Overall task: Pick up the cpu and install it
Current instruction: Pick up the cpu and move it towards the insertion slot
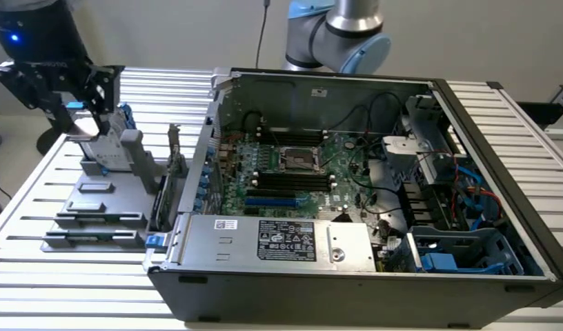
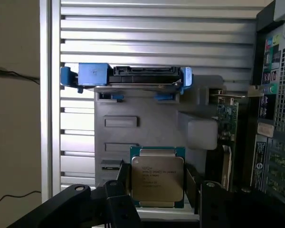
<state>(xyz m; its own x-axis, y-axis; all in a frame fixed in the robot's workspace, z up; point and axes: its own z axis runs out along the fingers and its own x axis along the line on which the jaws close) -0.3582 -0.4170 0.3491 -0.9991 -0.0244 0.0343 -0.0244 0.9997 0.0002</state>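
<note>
One cpu (image 2: pixel 157 176), a flat square chip with a matte silver-grey metal lid, dark printed lettering and a thin green rim, is sitting between the two black fingers (image 2: pixel 119 184) of the gripper (image 2: pixel 156 190). The fingers are standing wide, pressing against the chip's two opposite edges. The gripper is holding the cpu above a grey moulded plastic tray (image 2: pixel 147 130) with shallow rectangular recesses. A hard drive (image 2: pixel 133 76), silver with blue plastic brackets, is standing on edge at one end of that tray. The tray is lying on the ribbed metal surface (image 1: pixel 33 179), near its edge at the exterior view's left and just beside an open dark grey computer case (image 1: pixel 355 279). Inside the case, a green motherboard (image 1: pixel 263 196) is lying flat, with a rectangular metal-framed socket (image 1: pixel 298 160) near its middle.
</note>
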